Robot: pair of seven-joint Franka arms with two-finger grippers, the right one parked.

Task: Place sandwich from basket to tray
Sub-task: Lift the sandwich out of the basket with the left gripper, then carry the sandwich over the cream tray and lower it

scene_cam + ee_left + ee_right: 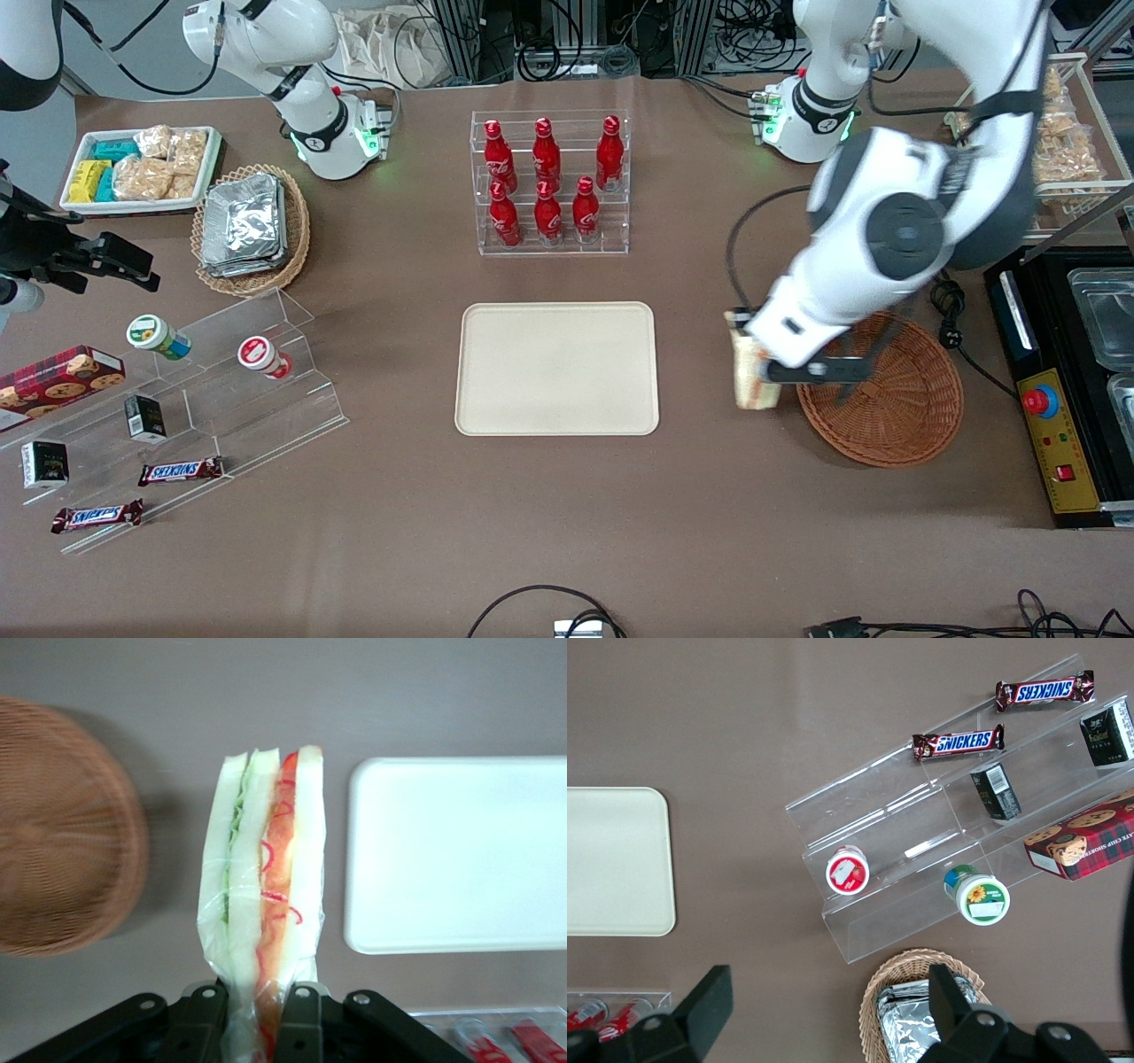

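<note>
Brown tabletop point(567, 514) carries everything; above it, between the basket point(895, 408) and the tray point(558, 368), the gripper point(257, 997) pinches the wrapped sandwich point(264, 895) by one end, the rest jutting out past its fingers point(299, 1028)

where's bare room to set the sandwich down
The tray is bare all over. The gripper holds the sandwich over the brown strip between tray and basket, also free. Farther from the camera, the bottle rack crowds things.
</note>
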